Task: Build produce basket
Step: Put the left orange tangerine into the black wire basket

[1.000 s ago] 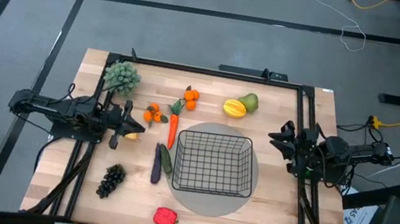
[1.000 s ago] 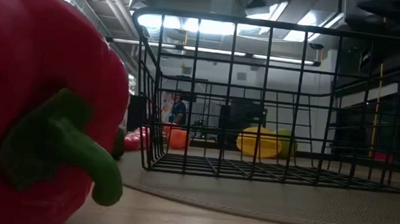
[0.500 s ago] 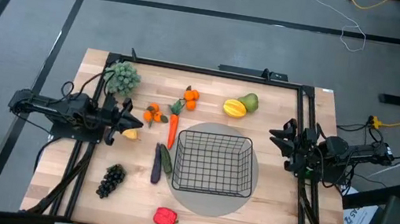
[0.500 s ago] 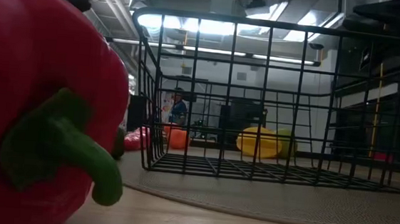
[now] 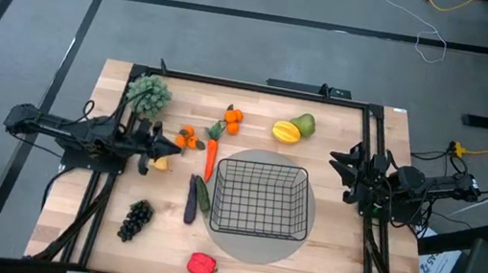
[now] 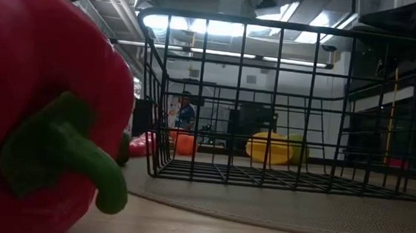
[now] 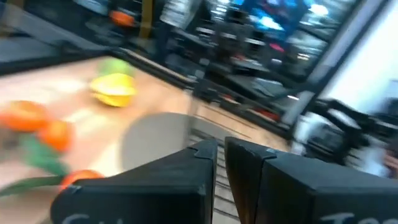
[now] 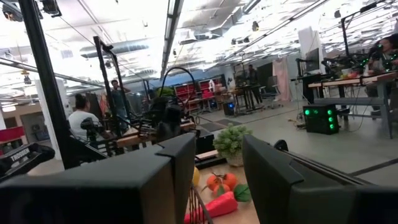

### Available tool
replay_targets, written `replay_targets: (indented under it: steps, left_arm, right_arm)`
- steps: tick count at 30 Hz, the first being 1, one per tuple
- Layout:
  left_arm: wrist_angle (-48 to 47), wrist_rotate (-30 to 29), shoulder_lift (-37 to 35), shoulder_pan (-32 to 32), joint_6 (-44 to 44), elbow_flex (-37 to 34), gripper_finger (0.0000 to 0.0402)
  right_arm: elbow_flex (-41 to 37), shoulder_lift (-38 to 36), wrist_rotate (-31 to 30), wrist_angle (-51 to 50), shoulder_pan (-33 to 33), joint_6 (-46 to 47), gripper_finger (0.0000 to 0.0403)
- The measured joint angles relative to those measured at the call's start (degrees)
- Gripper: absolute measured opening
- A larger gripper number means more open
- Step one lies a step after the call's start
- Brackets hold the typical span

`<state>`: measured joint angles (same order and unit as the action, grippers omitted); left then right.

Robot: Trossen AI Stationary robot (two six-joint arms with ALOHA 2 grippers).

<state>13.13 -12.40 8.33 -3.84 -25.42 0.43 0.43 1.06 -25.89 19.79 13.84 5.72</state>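
No readable text, label, brand, number or sign anywhere on the desk or the things upon it. Pale letters "TROSSEN" on a dark part at the edge of the right wrist view; pale marks on the dark finger casing in the left wrist view, too blurred to read. Lit screens in the room behind, nothing legible on them either.

Black wire basket (image 5: 260, 198), seemingly metal
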Motion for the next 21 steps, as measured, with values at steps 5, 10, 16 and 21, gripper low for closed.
replay_targets:
  steps: [5,10,16,21]
  left_arm:
    - [2.1,-8.1,3.3,0.5,-1.0,0.0,0.0022]
    - [2.0,-10.8,8.1,0.5,-8.7,0.0,0.0018]
    - [6.9,-11.1,12.7,0.5,-10.1,0.0,0.001]
    - [14.0,-13.7,16.1,0.5,-10.4,0.0,0.0002]
  right_arm:
    - [0.0,0.0,0.0,0.0,0.0,-0.3,0.0131]
    - [0.0,0.0,0.0,-0.5,0.0,-1.6,0.0131]
    - [0.0,0.0,0.0,-0.7,0.0,-1.6,0.0131]
    - [0.0,0.0,0.0,-1.7,0.0,-1.6,0.0131]
